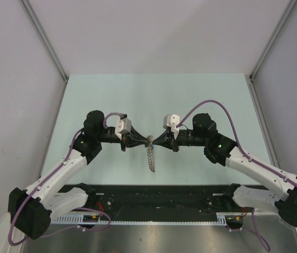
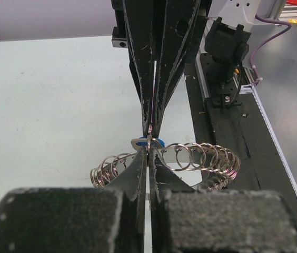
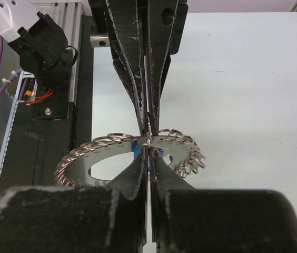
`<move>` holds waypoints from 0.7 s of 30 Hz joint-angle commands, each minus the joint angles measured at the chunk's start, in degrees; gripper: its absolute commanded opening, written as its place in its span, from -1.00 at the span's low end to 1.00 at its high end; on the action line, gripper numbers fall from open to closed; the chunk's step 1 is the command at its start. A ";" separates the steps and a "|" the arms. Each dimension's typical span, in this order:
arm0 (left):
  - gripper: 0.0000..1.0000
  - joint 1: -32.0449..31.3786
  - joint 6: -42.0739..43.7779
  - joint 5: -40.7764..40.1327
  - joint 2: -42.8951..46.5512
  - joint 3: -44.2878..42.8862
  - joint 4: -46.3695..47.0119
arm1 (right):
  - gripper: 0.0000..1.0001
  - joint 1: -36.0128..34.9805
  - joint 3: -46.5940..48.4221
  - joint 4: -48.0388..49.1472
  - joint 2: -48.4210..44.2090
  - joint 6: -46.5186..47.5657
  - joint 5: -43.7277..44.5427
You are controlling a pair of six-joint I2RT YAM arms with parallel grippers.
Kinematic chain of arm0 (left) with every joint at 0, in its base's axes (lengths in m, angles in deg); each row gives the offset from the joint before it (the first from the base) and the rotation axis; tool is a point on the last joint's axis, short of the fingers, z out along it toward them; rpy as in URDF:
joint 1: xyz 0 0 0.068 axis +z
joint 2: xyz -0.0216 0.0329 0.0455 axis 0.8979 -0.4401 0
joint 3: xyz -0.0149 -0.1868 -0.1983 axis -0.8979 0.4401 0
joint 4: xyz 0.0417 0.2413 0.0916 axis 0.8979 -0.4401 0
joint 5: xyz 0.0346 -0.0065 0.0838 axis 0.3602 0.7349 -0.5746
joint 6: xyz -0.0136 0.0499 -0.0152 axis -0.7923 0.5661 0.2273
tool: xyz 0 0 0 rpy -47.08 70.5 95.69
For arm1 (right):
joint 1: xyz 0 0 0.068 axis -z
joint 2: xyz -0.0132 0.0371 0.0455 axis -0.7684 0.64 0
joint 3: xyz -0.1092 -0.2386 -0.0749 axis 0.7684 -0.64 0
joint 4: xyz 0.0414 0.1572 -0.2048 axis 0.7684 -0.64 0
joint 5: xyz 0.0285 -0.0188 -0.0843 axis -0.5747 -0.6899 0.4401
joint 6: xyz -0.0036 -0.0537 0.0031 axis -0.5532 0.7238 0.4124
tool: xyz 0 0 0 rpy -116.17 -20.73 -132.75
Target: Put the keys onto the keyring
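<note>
Blue-headed key (image 2: 158,142) barely peeking out where left gripper (image 2: 147,151) and right gripper (image 3: 148,148) meet, the right pinched tight on the key, the left on the keyring (image 3: 101,151), a flat silver disc fringed with loops, held over the table (image 1: 111,95).

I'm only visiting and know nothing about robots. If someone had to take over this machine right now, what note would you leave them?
Left gripper: shut, pinching the keyring at its upper edge.
Right gripper: shut, pinching a blue key from the other side, tip to tip with the left.
The keyring hangs between them above the table.
The blue key sits right at the pinch; whether it is threaded on yet is not clear.
Left to do: finish threading it, then any other keys. None lie in view on the table.
</note>
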 commanded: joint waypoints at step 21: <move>-0.99 -1.54 1.28 -2.38 1.01 -3.79 -4.59 | -1.00 -2.63 3.32 -1.47 -2.08 4.42 3.40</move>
